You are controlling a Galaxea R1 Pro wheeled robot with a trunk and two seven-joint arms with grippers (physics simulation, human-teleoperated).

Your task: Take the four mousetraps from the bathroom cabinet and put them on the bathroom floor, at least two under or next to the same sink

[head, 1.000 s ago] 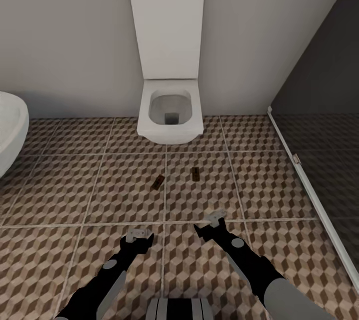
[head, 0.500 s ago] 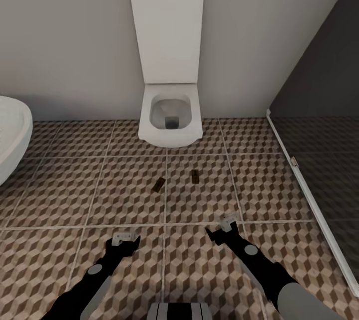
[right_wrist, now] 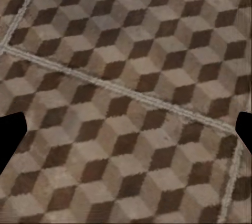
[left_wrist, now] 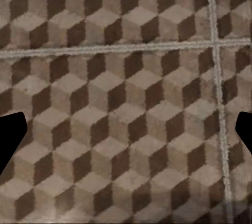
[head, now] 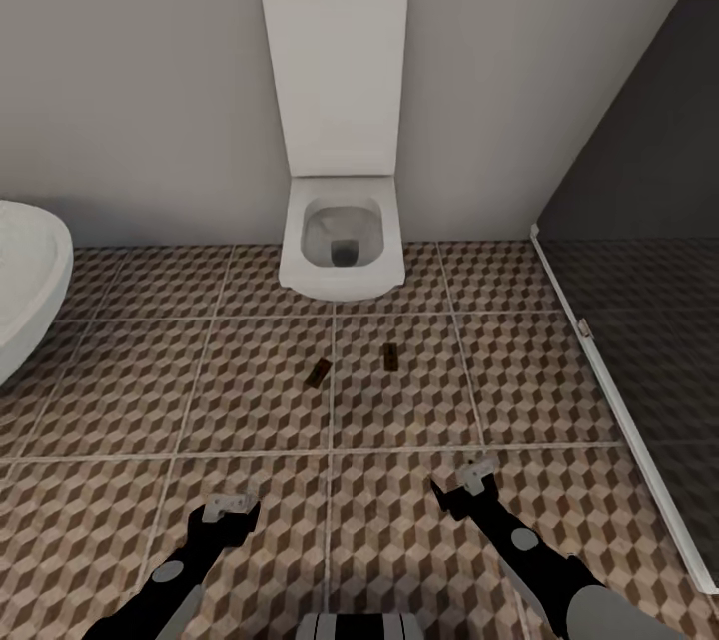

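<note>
A: Head view, where are the mousetraps?
B: Two on the bathroom floor point(head: 250, 390) before the toilet point(head: 343, 251). Left mousetrap point(head: 319, 372) lies diagonal, right mousetrap point(head: 389, 355) points w/ long axis to toilet. Both well ahead of left pincer point(head: 229, 503) and right pincer point(head: 471, 485).
A: Wrist views?
B: Fingers apart, nothing between, only tiles.
</note>
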